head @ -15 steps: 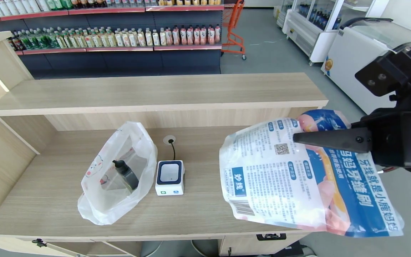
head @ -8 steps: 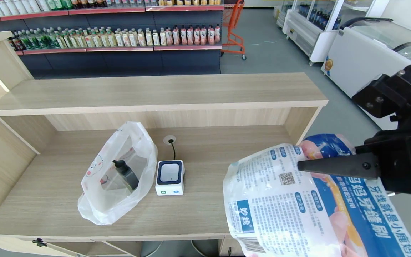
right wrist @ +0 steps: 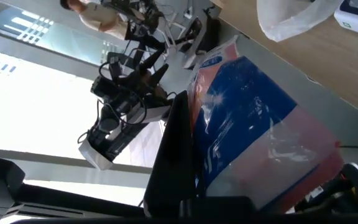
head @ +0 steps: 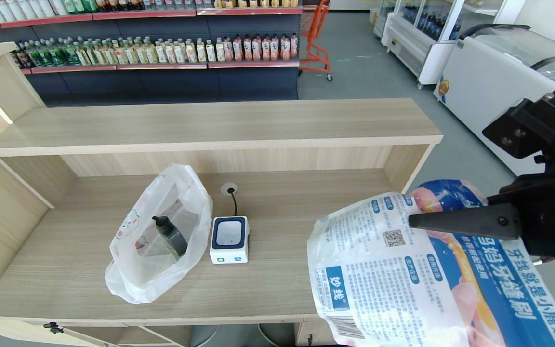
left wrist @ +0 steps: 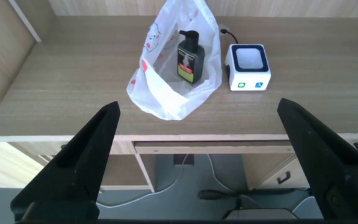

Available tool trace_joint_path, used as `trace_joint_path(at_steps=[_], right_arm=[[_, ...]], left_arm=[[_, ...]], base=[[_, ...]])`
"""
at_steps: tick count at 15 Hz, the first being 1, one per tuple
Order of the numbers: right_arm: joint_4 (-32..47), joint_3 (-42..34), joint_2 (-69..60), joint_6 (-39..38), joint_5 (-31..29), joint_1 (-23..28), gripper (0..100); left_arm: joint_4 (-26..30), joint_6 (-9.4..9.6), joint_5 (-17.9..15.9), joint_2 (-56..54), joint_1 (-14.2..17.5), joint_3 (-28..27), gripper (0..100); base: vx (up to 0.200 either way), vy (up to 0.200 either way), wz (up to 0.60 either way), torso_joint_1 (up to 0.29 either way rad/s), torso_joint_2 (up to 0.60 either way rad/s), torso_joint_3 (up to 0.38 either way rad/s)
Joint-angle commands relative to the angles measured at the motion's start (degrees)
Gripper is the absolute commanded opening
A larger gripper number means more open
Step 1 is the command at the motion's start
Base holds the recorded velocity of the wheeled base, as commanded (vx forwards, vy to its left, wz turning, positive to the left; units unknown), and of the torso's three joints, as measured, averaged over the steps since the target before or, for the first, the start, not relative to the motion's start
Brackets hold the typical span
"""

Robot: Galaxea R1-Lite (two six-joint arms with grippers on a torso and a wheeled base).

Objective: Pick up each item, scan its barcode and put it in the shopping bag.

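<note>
My right gripper (head: 419,220) is shut on the top of a large blue, white and pink pouch (head: 403,274), held in the air at the counter's front right corner with its printed back and barcode toward me. The pouch (right wrist: 253,124) also shows beside a dark finger (right wrist: 176,149) in the right wrist view. A white shopping bag (head: 157,236) lies open on the counter with a dark pump bottle (head: 170,237) inside. Just to its right sits the white scanner (head: 230,239). My left gripper (left wrist: 197,168) hangs open above the counter's front edge, facing the bag (left wrist: 176,68) and scanner (left wrist: 249,59).
The wooden counter (head: 277,202) has a raised back ledge (head: 210,125) and side walls. A cable runs from the scanner to a hole (head: 229,188) behind it. Shelves of bottles (head: 162,50) and freezers (head: 480,72) stand beyond.
My right gripper has shifted slightly toward the counter's front right with the pouch. The bag, bottle and scanner have not moved.
</note>
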State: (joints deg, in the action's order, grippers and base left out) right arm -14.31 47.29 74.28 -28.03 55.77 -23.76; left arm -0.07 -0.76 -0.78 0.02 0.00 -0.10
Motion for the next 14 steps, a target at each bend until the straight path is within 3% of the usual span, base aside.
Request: trace_joint_path(at_steps=[1, 10, 11, 14], right_arm=[[-0.01, -0.09, -0.01, -0.01, 0.04, 0.12, 0], [-0.54, -0.09, 0.34, 0.78, -0.23, 0.12, 0], [-0.63, -0.09, 0.17, 3.15, -1.19, 0.2, 0], [-0.28, -3.43, 0.87, 25.57, -12.44, 2.75, 0]], left_arm=[[-0.01, -0.04, -0.01, -0.02, 0.0, 0.01, 100], [-0.01, -0.04, -0.01, -0.02, 0.0, 0.01, 100], [-0.01, -0.04, -0.01, -0.02, 0.0, 0.01, 100], [-0.01, -0.04, -0.01, -0.02, 0.0, 0.01, 100]], base=[[0.0, 0.0, 0.0, 0.0, 0.0, 0.0], [0.0, 0.0, 0.0, 0.0, 0.0, 0.0], [0.0, 0.0, 0.0, 0.0, 0.0, 0.0], [0.0, 0.0, 0.0, 0.0, 0.0, 0.0]])
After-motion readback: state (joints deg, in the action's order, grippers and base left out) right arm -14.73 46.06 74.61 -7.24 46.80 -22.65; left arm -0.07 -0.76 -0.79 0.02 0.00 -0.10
